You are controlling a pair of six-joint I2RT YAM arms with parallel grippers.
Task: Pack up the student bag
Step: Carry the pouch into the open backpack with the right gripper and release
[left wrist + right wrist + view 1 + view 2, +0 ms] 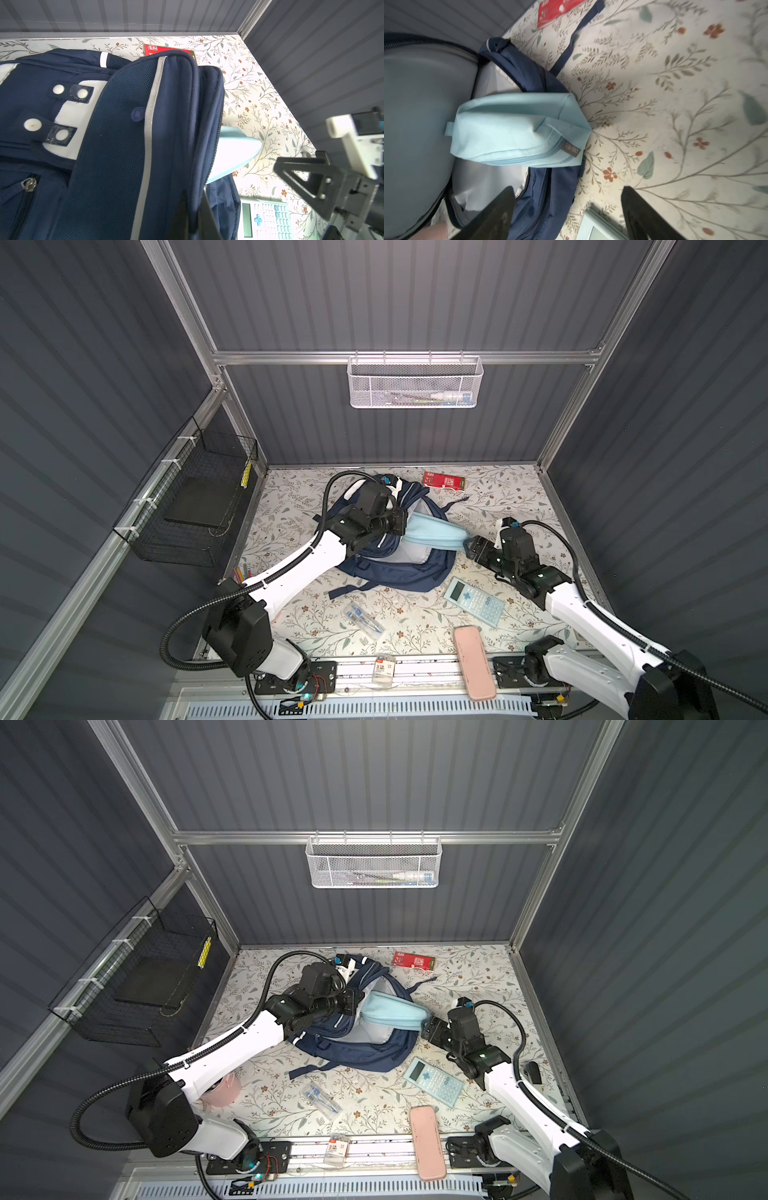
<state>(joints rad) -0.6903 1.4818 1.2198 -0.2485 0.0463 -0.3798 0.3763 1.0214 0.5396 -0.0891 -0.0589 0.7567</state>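
The student bag [399, 572] [365, 1058], a navy backpack, lies open in the middle of the table with its pale grey lining showing. My left gripper [402, 526] [354, 1003] [195, 218] is shut on the bag's [116, 135] upper rim and holds the mouth apart. A light-blue pouch [432, 533] [392, 1013] [517, 133] lies across the opening, one end inside, the other over the bag's edge [533, 74]. My right gripper [471, 551] [428, 1029] [566, 192] stands open just off the pouch's outer end, with nothing between its fingers.
A blue calculator [473, 601] lies by the right arm, with a pink case [473, 662] at the front edge. A pack of pens [365, 620] and a red box [442, 481] also lie on the table. A black wire basket [199, 497] hangs left, a white mesh basket [415, 383] on the back wall.
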